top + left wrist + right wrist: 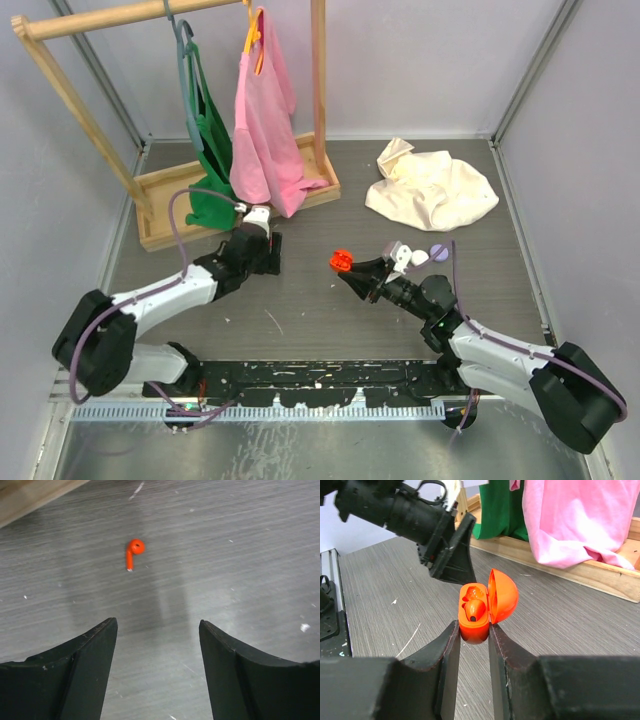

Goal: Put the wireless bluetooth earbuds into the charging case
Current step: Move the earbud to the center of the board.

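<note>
While the right gripper (pixel 473 630) pinches the lower body of the orange-red charging case (pixel 475 622) between its two fingers, one on each side, the case stands upright above the fingertips. Its lid (pixel 503 596) is hinged open toward the right-hand finger's side. A seated earbud (pixel 474 609), red, sits in a well of the case just above the fingertips; whether the neighbouring well is filled cannot be told. The left gripper (pixel 157 625) has its fingers spread apart with nothing between them, above the table (pixel 240 555). A loose earbud (pixel 133 553), also red, lies flat on the table beyond the fingertips, closer to the left-hand finger's line and clear of both. Its bulb faces away from the fingers and its stem points back toward them. From above, the left fingers and the held case are apart, with bare table between. A white item (pixel 402 255) and a lilac round item (pixel 437 253) sit behind the right fingers, beside the wrist; both are too small to identify. A cream cloth (pixel 430 185) lies well beyond both pairs of fingers, and a wooden rack's base is close by the left fingers.
</note>
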`<move>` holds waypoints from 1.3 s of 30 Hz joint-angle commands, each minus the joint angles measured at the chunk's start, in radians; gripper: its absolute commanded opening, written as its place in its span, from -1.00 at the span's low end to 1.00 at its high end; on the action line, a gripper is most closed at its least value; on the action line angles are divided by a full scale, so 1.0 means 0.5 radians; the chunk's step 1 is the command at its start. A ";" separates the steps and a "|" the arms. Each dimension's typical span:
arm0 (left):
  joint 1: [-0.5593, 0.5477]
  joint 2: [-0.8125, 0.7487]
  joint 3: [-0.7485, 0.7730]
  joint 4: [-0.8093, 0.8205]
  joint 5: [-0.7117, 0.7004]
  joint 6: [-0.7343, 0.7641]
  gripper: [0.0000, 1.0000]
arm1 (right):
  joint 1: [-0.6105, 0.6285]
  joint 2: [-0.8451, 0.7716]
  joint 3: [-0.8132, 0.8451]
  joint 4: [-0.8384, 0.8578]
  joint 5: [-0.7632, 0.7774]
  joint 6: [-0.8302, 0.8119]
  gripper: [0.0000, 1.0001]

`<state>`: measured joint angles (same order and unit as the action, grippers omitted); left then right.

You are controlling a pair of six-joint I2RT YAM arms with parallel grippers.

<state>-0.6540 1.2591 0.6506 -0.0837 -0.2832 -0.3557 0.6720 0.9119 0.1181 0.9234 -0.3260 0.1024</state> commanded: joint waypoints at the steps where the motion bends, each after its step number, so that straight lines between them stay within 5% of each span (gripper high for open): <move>1: 0.114 0.219 0.172 0.043 -0.036 -0.063 0.31 | -0.008 0.019 0.009 0.166 0.038 -0.031 -0.99; 5: 0.192 0.419 0.261 0.090 -0.015 -0.049 0.13 | -0.007 0.040 0.010 0.169 0.041 -0.031 -0.99; 27: 0.330 0.965 0.573 0.092 0.125 -0.003 -0.11 | -0.007 0.107 0.029 0.174 0.032 -0.031 -0.99; 39: 0.329 0.883 0.495 -0.055 0.380 0.004 -0.68 | -0.008 0.111 0.046 0.136 0.028 -0.035 -0.99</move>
<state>-0.4870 1.7275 0.9176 -0.0578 -0.2035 -0.3504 0.6720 0.9695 0.1177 0.9417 -0.3225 0.1028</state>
